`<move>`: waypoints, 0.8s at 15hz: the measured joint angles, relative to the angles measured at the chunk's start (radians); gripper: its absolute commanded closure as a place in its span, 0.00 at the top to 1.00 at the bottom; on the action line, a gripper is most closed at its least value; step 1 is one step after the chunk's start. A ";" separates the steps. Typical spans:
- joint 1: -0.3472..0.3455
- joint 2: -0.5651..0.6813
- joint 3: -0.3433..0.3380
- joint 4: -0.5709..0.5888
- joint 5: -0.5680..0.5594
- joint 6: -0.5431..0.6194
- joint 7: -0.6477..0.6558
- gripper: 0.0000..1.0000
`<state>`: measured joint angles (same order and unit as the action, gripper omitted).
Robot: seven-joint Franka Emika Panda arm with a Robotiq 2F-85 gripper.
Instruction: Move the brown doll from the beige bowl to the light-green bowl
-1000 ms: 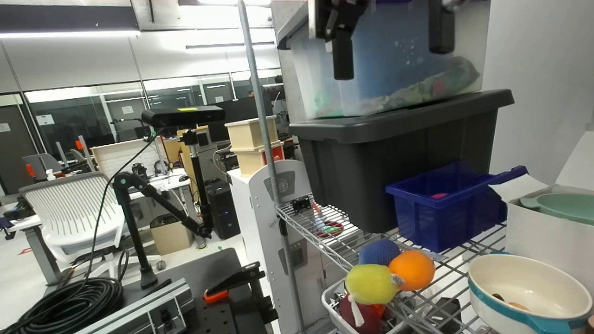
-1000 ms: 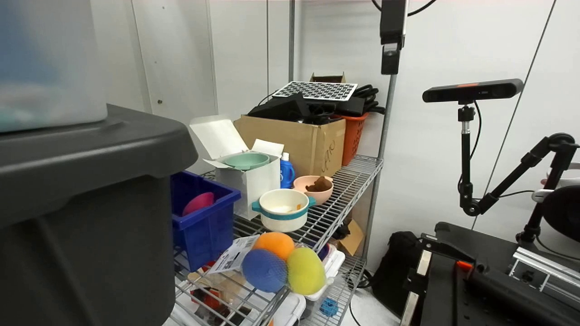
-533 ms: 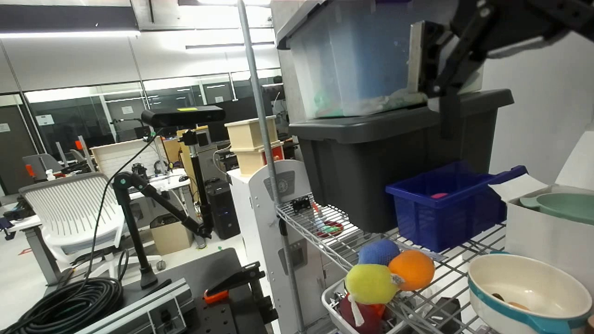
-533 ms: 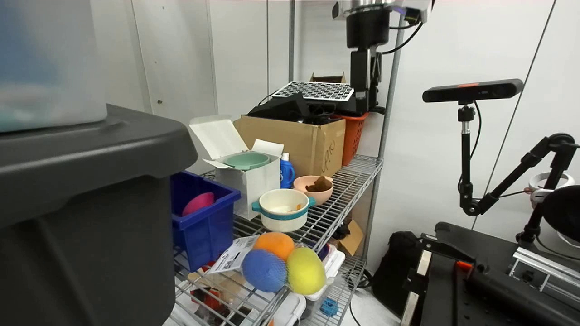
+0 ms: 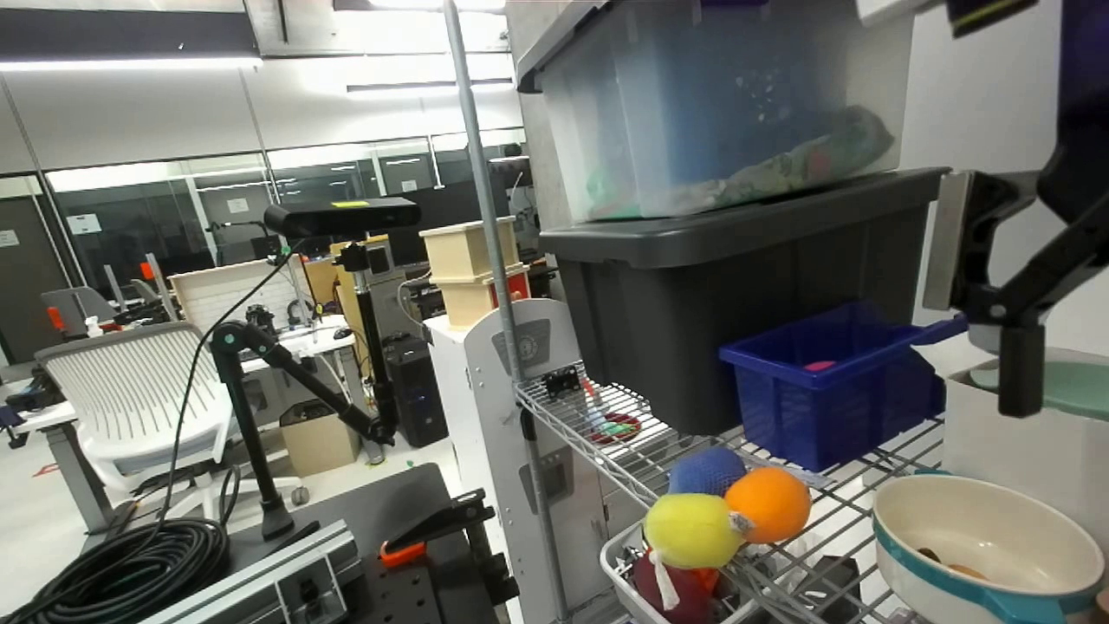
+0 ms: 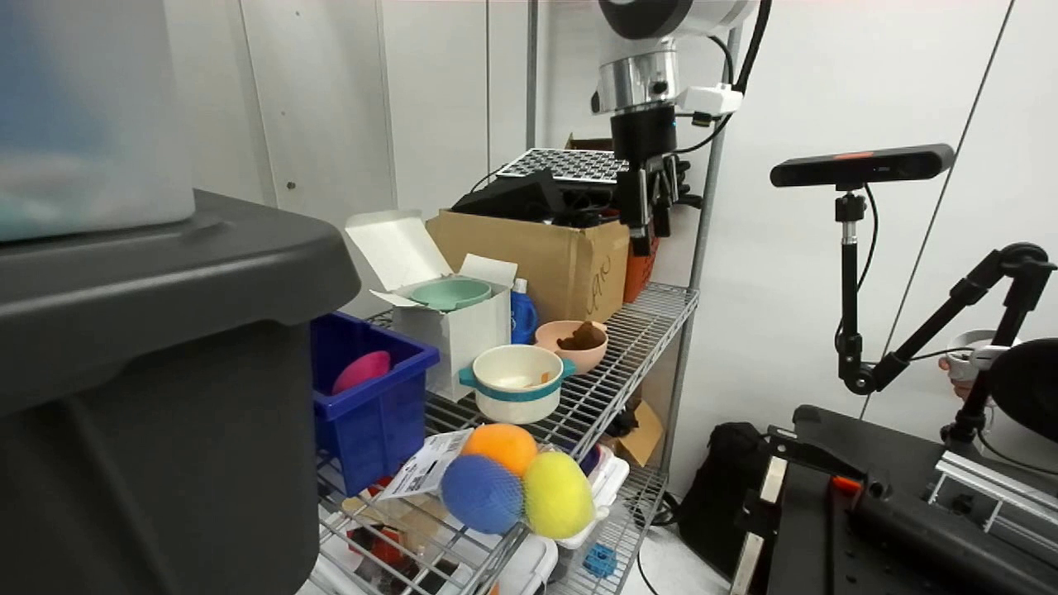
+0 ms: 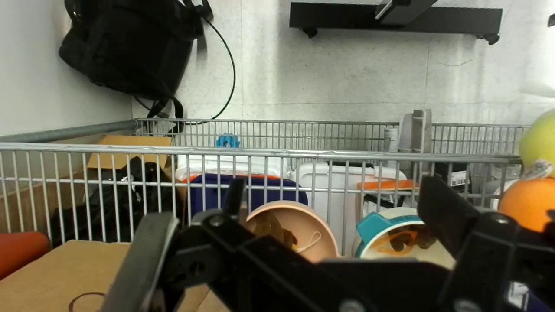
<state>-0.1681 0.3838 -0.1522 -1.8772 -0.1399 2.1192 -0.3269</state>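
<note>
The brown doll [image 6: 584,335] lies in the beige, pinkish bowl [image 6: 579,359] on the wire shelf. In the wrist view the doll [image 7: 271,229] has a thin cord loop and sits in the beige bowl [image 7: 320,236], partly hidden by a gripper finger. The light-green bowl [image 6: 453,292] sits in the top of an open white box; it also shows at the right edge in an exterior view [image 5: 1079,392]. My gripper [image 6: 651,235] hangs above and a little beyond the beige bowl, pointing down. In the wrist view my gripper [image 7: 336,201] is open and empty, fingers wide apart.
A cream pot with teal handles [image 6: 517,405] holds orange sunglasses beside the beige bowl. The white box [image 6: 471,347], a blue bottle [image 6: 522,314], a large cardboard box [image 6: 579,264] and a blue bin [image 6: 380,430] stand close by. Netted balls [image 6: 496,471] lie at the shelf edge.
My gripper has come down from high up and moved over toward the bowls and the cardboard box, staying open. The doll and bowls have not moved.
</note>
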 measured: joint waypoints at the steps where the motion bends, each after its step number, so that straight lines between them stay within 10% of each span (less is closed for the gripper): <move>1: -0.006 0.029 0.000 0.022 -0.006 0.000 0.008 1.00; 12: -0.020 0.258 0.001 0.244 -0.020 0.001 0.123 1.00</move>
<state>-0.1884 0.6420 -0.1517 -1.6333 -0.1601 2.1206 -0.2042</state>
